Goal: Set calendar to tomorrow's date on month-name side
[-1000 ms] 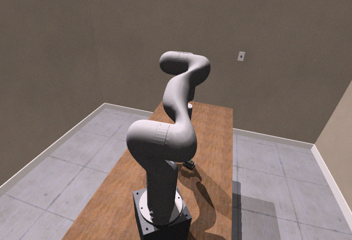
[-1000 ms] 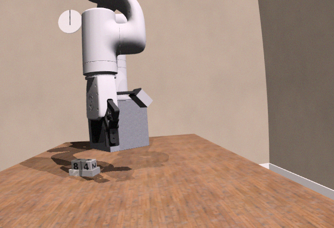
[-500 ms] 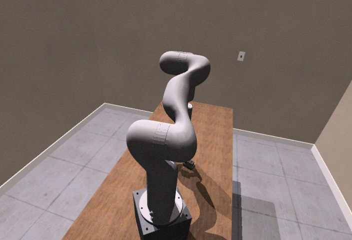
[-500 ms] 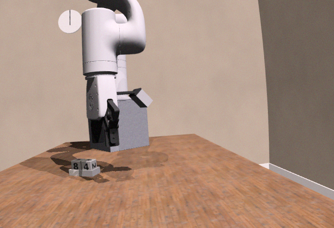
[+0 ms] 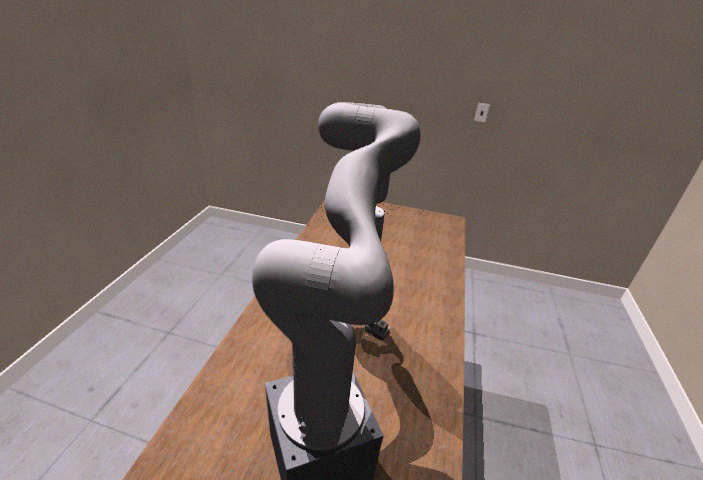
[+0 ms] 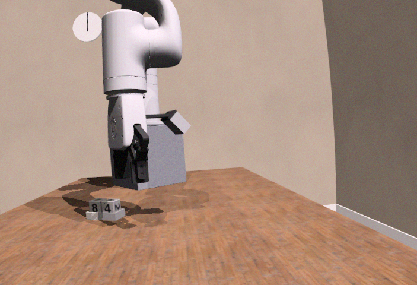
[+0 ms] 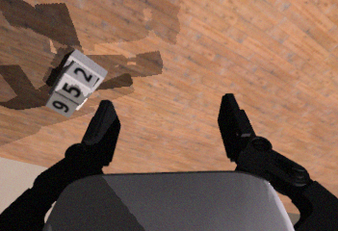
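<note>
A light grey tray (image 5: 384, 336) (image 6: 114, 215) (image 7: 90, 63) lies flat on the table, with two cubes side by side in it. In the exterior view the left cube (image 6: 94, 205) (image 7: 61, 105) shows an upright 8, and the right cube (image 6: 107, 205) (image 7: 72, 89) an upright 4, with a 2 turned sideways on its right face. The wrist view shows 9 on top of the left cube, 5 on top of the right one. No month's name can be read. My gripper (image 6: 140, 179) (image 7: 167, 110) is open and empty, above the table and off to one side of the tray.
The wooden table (image 5: 425, 271) (image 6: 215, 241) (image 7: 273, 63) bears the arm's grey base (image 5: 329, 458) (image 6: 166, 154), behind the tray in the exterior view. Shadows of the arm fall across the tray and the table around it. A round white disc (image 6: 80, 27) is on the wall.
</note>
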{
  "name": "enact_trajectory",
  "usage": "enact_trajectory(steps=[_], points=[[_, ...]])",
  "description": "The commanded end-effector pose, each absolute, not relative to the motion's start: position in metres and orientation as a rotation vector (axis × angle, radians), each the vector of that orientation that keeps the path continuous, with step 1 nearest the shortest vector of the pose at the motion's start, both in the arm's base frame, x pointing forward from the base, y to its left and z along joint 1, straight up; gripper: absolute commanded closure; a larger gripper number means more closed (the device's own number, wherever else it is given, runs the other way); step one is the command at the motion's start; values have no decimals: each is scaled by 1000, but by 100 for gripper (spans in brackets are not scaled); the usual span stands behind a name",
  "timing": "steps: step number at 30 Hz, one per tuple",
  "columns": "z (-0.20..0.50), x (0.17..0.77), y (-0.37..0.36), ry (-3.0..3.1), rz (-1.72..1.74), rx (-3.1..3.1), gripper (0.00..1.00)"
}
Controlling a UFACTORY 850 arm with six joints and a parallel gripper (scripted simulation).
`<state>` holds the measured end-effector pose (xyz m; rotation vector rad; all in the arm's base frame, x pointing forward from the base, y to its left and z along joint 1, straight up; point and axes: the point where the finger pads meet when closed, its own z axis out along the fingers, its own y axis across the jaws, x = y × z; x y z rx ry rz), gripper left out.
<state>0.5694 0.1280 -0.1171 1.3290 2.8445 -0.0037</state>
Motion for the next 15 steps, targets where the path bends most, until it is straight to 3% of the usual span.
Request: enact_trajectory(steps=[1, 15], points=[[-116, 570, 128, 2843, -2, 1328, 0], [-116, 571, 102, 2645, -1, 1688, 0]])
